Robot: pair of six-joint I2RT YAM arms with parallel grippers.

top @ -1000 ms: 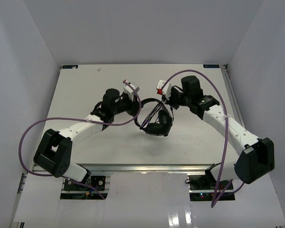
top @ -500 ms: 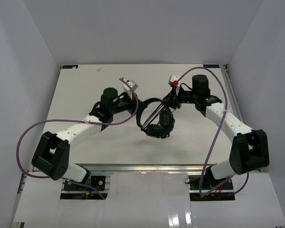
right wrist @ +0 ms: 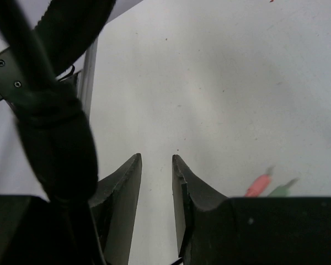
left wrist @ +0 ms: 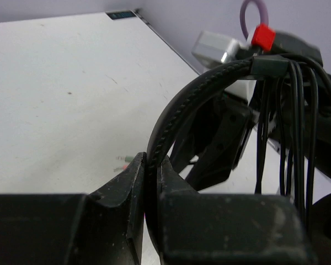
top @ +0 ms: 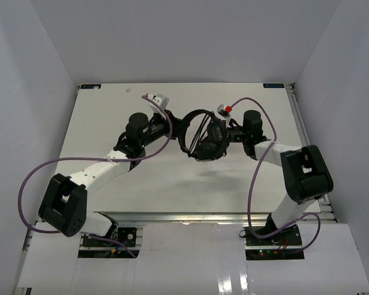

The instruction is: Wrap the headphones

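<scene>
Headphones [top: 210, 145] in left end effector [left wrist: 152, 168], purple cables [top: 249, 203] alongside

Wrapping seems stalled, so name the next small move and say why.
Probably bring the right gripper down to the loose plugs and close on the cord end. The left gripper clamps the headband, cord loops already hang across it, and the right jaws stand open on nothing.

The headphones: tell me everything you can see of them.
Black headphones with a thin, stitched-looking headband and padded ear cups. The left gripper is shut on the headband, holding them above the table. Dark cord runs in several strands across the band; pink and green plugs show blurred.
</scene>
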